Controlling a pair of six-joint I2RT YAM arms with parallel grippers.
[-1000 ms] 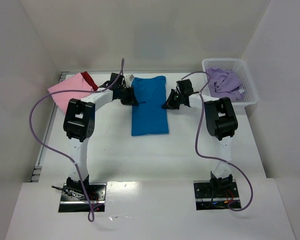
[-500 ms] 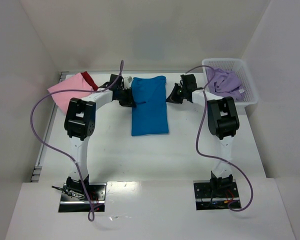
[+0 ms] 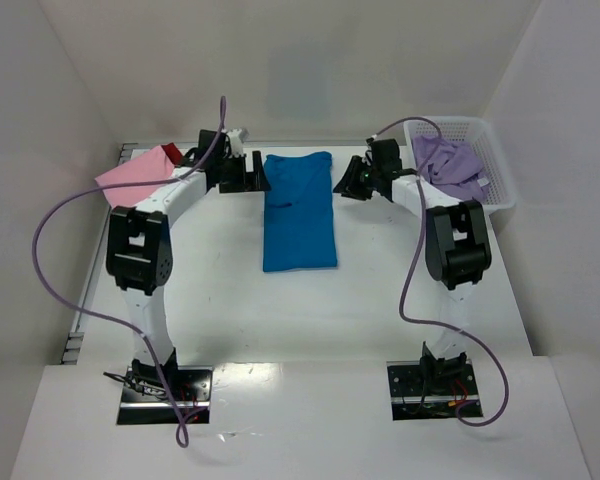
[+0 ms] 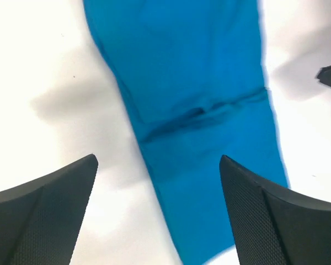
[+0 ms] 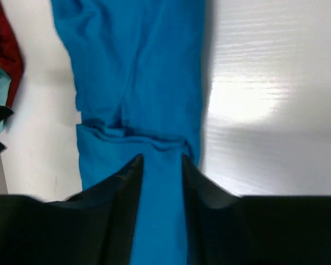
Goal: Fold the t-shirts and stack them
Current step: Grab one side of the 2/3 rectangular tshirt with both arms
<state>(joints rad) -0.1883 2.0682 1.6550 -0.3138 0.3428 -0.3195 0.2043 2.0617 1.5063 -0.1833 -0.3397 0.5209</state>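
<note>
White table [image 3: 380, 290], plain white walls [image 3: 280, 60] on three sides, nothing fancy. Left gripper [image 4: 158, 158] is spread wide and holding nothing. The folded blue shirt [image 3: 298, 215] lies flat right under its fingers. Right gripper [image 5: 161, 159] hangs over the shirt's other edge, fingers only a narrow slit apart, with nothing pinched as far as I can see. Pink shirt [image 3: 130, 180] and red shirt [image 3: 170, 153] sit behind the left gripper. Lavender shirt [image 3: 450, 165] is in the basket [image 3: 500, 190] behind the right one.
</note>
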